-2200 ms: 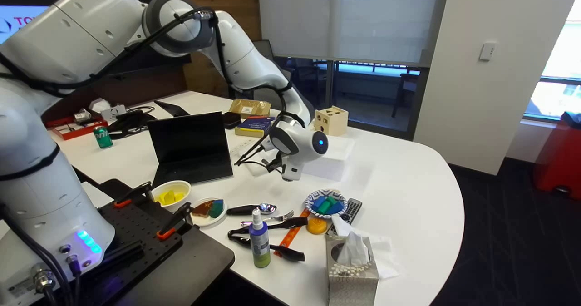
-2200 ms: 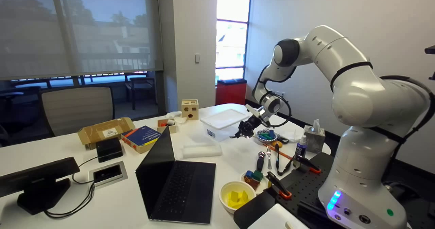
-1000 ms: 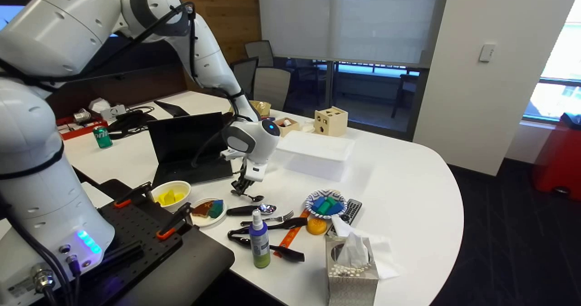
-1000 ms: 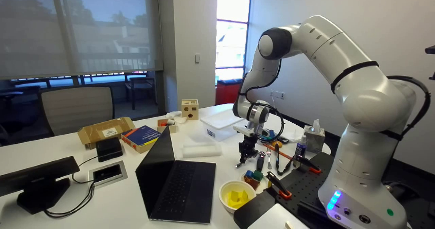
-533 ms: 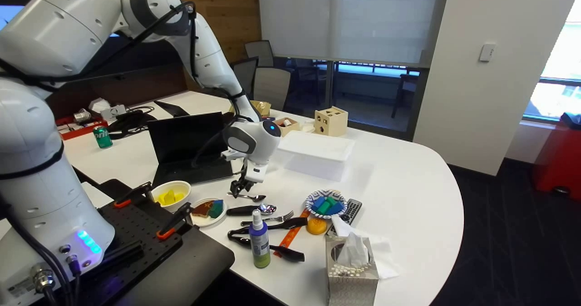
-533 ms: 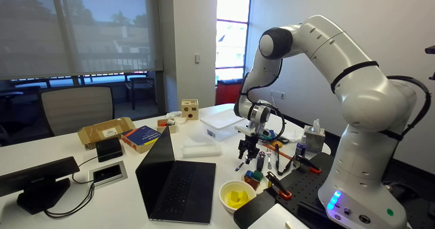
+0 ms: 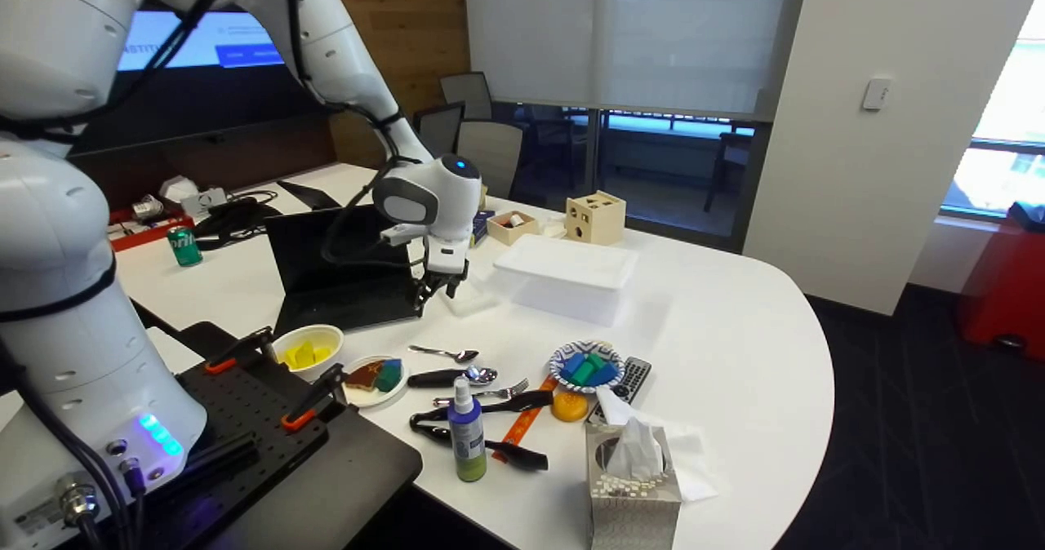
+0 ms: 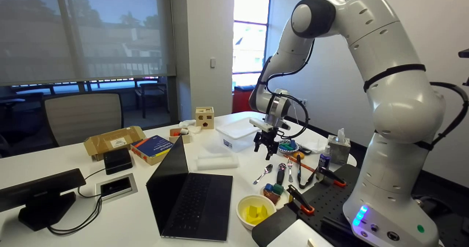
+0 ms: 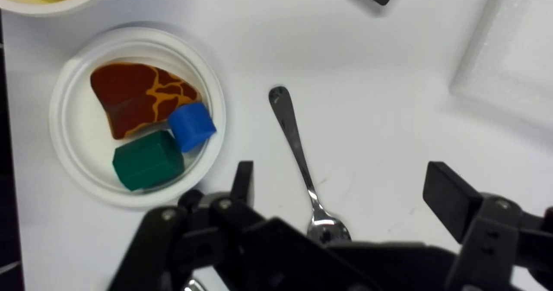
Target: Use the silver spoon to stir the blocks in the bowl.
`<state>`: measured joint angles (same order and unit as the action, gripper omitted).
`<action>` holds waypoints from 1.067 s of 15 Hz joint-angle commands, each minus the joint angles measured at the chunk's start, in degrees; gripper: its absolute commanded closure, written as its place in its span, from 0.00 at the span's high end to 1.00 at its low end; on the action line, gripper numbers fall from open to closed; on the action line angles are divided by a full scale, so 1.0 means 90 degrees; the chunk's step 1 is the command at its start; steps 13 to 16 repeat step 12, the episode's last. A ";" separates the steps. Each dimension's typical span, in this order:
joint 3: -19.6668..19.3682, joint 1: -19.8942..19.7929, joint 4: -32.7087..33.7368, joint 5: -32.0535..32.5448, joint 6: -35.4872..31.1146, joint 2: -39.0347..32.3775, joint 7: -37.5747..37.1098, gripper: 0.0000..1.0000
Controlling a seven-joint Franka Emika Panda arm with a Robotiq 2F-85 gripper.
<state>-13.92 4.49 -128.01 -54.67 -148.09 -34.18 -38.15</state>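
Soda can point(image 7: 184, 246), green, stands at the left of the frame in an exterior view. Further right, left of centre, a white bowl point(image 7: 314, 334) holds yellow pieces point(image 7: 304, 356), with an opened laptop point(image 7: 343, 282) above it in the frame. Just beside that bowl sits a white plate point(image 7: 377, 399) of brown, green and blue toy pieces point(image 7: 388, 374). Next, near the middle, the gripper point(image 7: 436, 299) hangs over the table point(image 7: 727, 338), pointing down with its jaws spread well apart. Below it lies the silver spoon point(image 7: 443, 352), flat on the table with its scoop end to the right; the wrist view shows it through the gap between the jaws, that end partly hidden. Below the spoon lie a black-handled utensil point(image 7: 445, 378), a fork point(image 7: 504, 392) and black tongs point(image 7: 522, 401), with a spray bottle point(image 7: 468, 442) standing upright among them. Right of centre, a lidded plastic bin point(image 7: 567, 281) appears above the patterned blue-and-white bowl point(image 7: 584, 348) in the frame; that bowl holds blue and green blocks point(image 7: 583, 373). An orange-yellow round piece point(image 7: 569, 406) lies just below it, and a remote control point(image 7: 633, 379) just to its right. Below both stands a tissue box point(image 7: 633, 501).
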 commanded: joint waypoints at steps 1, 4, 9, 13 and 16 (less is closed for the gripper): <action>-0.0319 0.0670 -0.1258 0.1004 -0.1141 0.1451 -0.1177 1.00; -0.1201 0.1622 -0.1902 0.2325 -0.1507 0.2314 -0.2473 1.00; -0.2710 0.2791 -0.2142 0.4983 -0.1212 0.3199 -0.4517 1.00; -0.3088 0.3008 -0.2040 0.6137 -0.0980 0.3539 -0.5362 1.00; -0.3088 0.3008 -0.2040 0.6137 -0.0980 0.3539 -0.5362 1.00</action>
